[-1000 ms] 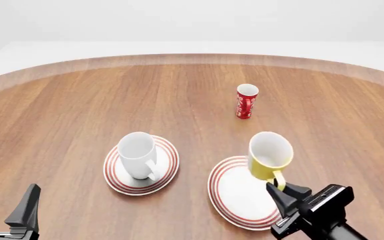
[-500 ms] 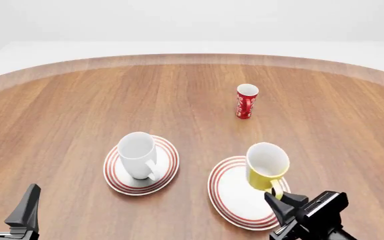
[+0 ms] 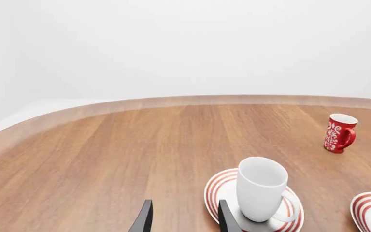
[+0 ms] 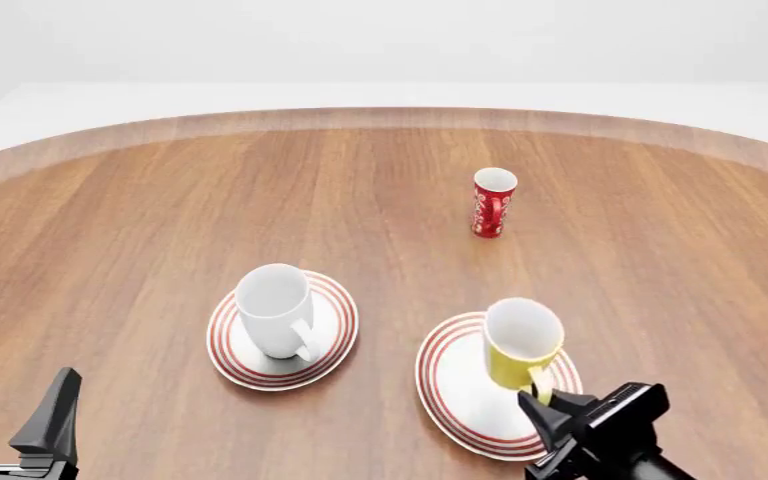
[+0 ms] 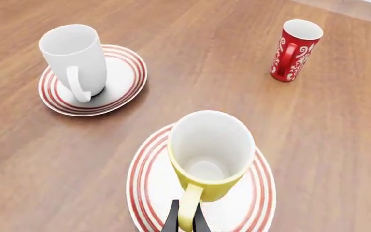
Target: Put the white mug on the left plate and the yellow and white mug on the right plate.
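Left wrist: white mug (image 3: 262,188) upright on left plate (image 3: 216,189); left tool (image 3: 183,217) spread, empty.

Front: yellow and white mug (image 4: 520,345) over right plate (image 4: 454,385), mouth up, handle toward right tool (image 4: 546,400).

Right wrist: pinching that handle.

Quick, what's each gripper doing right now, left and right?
Left gripper: open, holding nothing.
Right gripper: shut on the handle of the yellow and white mug, over the right plate.
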`<state>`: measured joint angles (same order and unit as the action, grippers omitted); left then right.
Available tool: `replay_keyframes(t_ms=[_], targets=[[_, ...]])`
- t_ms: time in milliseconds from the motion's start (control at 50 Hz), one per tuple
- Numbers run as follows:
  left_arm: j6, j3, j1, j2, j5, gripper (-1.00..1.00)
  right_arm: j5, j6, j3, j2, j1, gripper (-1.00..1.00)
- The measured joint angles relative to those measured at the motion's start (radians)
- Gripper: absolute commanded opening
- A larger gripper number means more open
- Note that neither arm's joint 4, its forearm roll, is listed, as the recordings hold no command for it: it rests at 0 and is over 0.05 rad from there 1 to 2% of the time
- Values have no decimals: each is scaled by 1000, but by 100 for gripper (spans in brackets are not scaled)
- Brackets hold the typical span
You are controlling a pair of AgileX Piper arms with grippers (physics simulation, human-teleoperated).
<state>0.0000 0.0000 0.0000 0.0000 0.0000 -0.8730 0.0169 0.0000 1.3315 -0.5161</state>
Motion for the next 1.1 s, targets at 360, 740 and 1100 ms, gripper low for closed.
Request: replay_keyframes(t_ms=[360,740,1100], targets=[[0,0,0,0,0,100,-82,-12,0,123,12,-100],[0,0,0,0,0,100,-154,-18,0,219,16,-100],[0,0,0,0,0,100,-185,-30,0,265,18,100]])
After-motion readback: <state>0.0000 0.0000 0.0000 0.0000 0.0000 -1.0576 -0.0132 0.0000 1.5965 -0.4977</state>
